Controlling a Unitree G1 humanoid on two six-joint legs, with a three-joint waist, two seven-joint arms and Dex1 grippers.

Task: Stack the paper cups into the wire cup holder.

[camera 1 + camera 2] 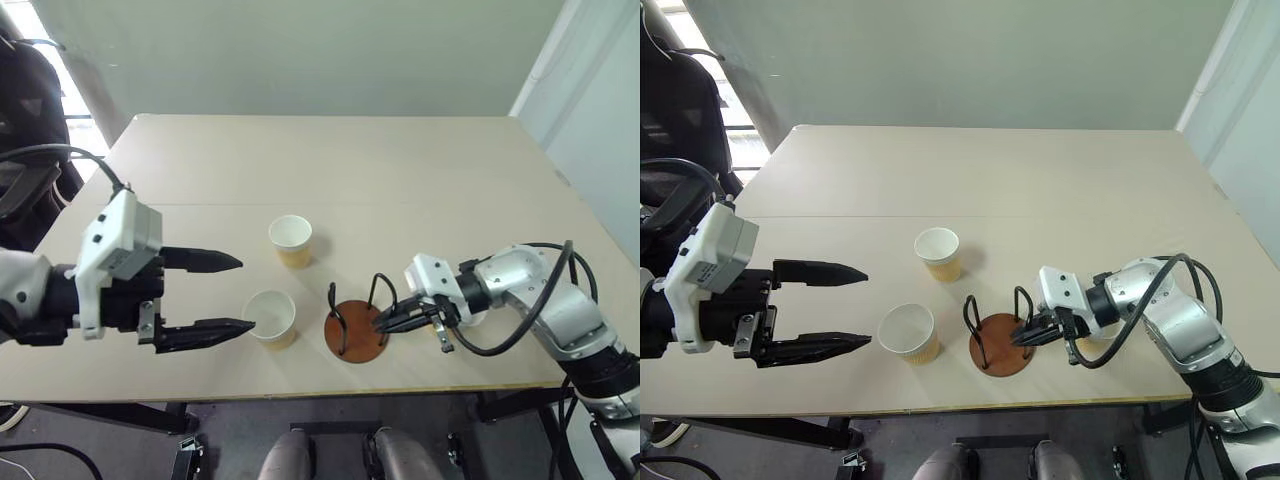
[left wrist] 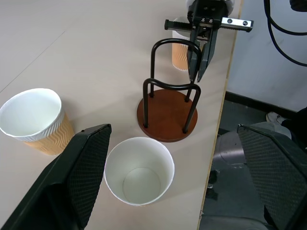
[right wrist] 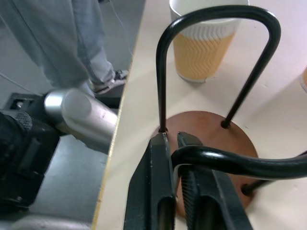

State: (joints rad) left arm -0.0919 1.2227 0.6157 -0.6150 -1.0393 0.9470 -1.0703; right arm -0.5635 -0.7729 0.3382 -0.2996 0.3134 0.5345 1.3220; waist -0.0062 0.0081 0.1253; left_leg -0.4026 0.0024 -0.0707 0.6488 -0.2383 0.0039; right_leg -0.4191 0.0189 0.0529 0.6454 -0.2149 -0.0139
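Note:
Two paper cups stand upright on the table, one near the front point(image 1: 270, 317) and one farther back point(image 1: 291, 240). My left gripper point(image 1: 246, 294) is open, hanging just left of the near cup with its lower fingertip at the cup's rim. The wire cup holder point(image 1: 355, 332) holds no cups and stands right of the near cup. My right gripper point(image 1: 385, 322) reaches in from the right, its fingers point(image 3: 160, 158) a narrow gap apart around one of the wire loops. A third cup point(image 2: 180, 55) stands behind that gripper, partly hidden.
The table's front edge point(image 1: 300, 393) runs close to the holder and the near cup. A dark chair point(image 1: 30, 110) stands off the table's left side. A person's trouser legs point(image 3: 81, 38) and a shoe show beside the table.

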